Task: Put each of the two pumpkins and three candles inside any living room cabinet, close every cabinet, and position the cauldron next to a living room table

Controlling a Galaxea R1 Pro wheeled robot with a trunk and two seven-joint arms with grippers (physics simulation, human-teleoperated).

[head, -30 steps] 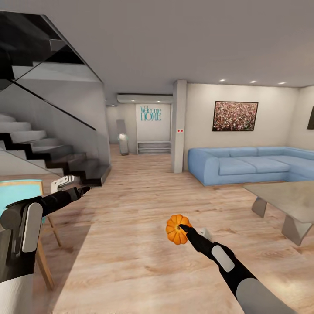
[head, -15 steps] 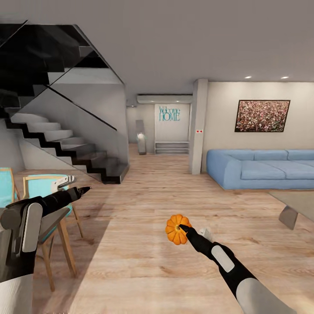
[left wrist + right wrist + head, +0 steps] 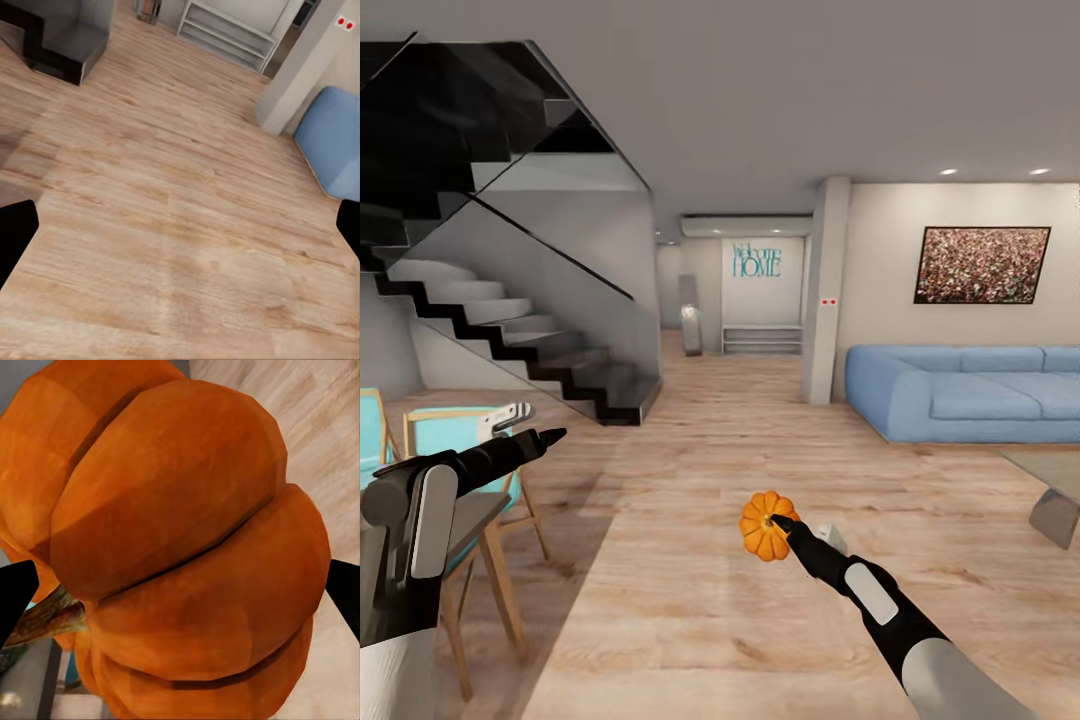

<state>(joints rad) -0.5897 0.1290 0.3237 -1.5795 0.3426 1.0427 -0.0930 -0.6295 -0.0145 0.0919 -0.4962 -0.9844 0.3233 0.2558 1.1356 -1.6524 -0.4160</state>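
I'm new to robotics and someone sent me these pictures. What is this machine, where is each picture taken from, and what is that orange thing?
These are simulator renders of a wheeled robot with two arms. The wide picture comes from its head camera, looking over both arms into a room with a staircase, a blue sofa and a wood floor. The other two come from cameras near each end effector. The right end effector grips a small orange pumpkin, seen close up in its wrist view. The left end effector holds nothing; its fingers are spread and its camera looks down at bare floor.
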